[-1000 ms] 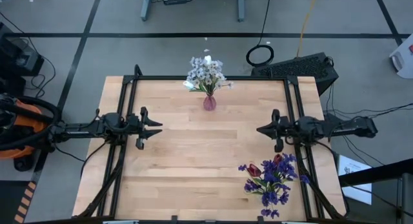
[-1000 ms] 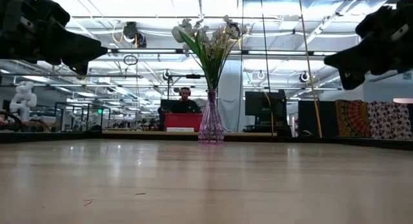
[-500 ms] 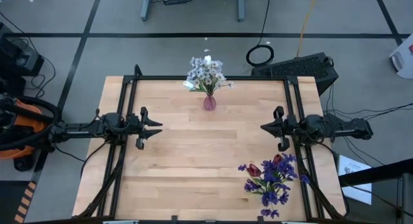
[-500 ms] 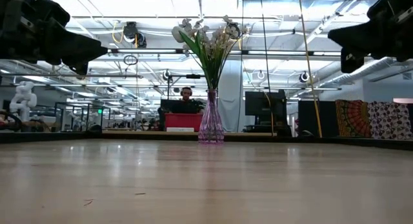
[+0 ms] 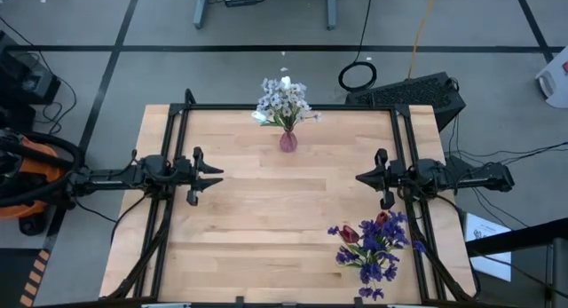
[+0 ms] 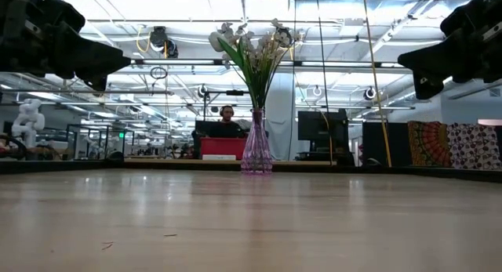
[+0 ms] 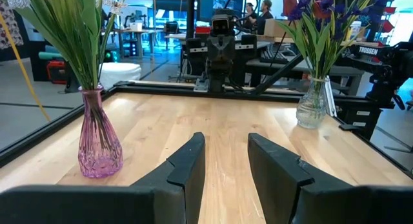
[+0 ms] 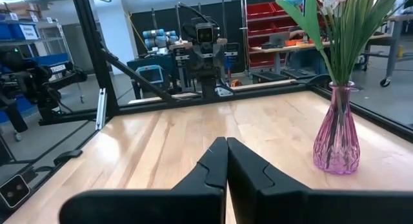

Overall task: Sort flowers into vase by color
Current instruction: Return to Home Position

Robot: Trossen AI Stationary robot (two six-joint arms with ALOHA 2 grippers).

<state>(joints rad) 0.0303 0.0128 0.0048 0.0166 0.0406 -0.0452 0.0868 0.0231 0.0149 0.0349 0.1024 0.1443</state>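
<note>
The white flowers (image 5: pixel 284 99) stand in the pink vase (image 5: pixel 288 141) midway along the table's (image 5: pixel 266 219) far edge; the purple flowers (image 5: pixel 377 255) and what look like two dark red tulips (image 5: pixel 349 232) share the clear vase (image 7: pixel 314 106) at the near right corner. The left gripper (image 5: pixel 213 177) hovers over the table's left side, fingers narrowly parted and empty; the right gripper (image 5: pixel 359 177) hovers opposite it, fingers pressed together, holding nothing.
</note>
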